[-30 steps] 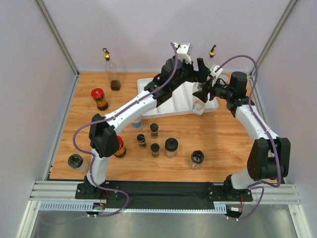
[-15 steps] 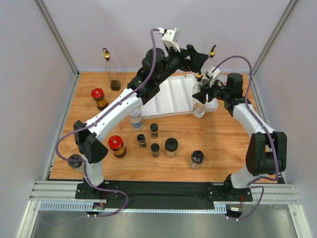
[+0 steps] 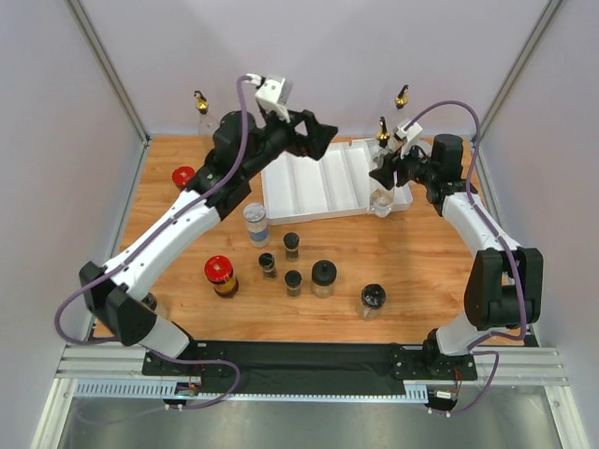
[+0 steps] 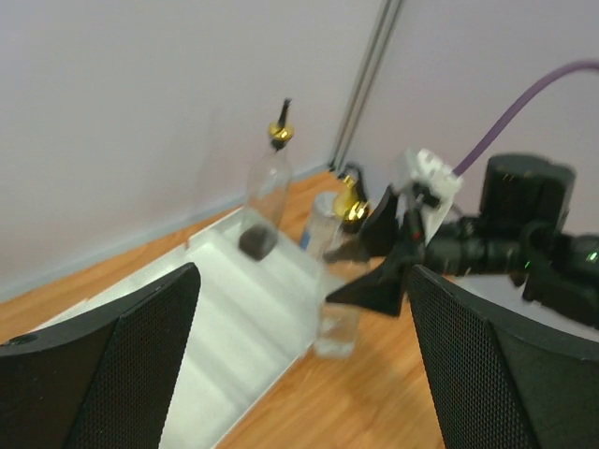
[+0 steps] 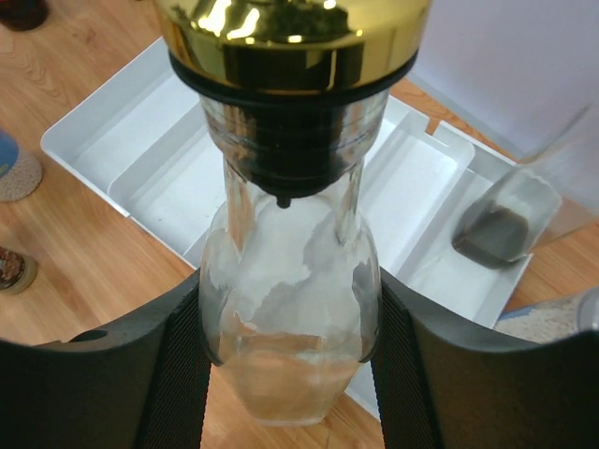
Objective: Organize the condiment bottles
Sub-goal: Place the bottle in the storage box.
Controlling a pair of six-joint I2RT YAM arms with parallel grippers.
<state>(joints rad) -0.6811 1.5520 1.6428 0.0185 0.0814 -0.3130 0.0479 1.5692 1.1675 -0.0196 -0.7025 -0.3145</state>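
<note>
The right pincer (image 5: 290, 369) clamps the body of a tall clear glass bottle with a gold spout (image 5: 288, 271). The bottle is upright over the wooden counter (image 3: 421, 271), just beside the white divided plastic tray (image 3: 309, 182). The left pincer (image 3: 314, 131) gapes wide, empty, above the tray's far left.

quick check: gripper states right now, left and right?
left gripper: open, holding nothing.
right gripper: closed on the clear gold-spouted bottle.
</note>
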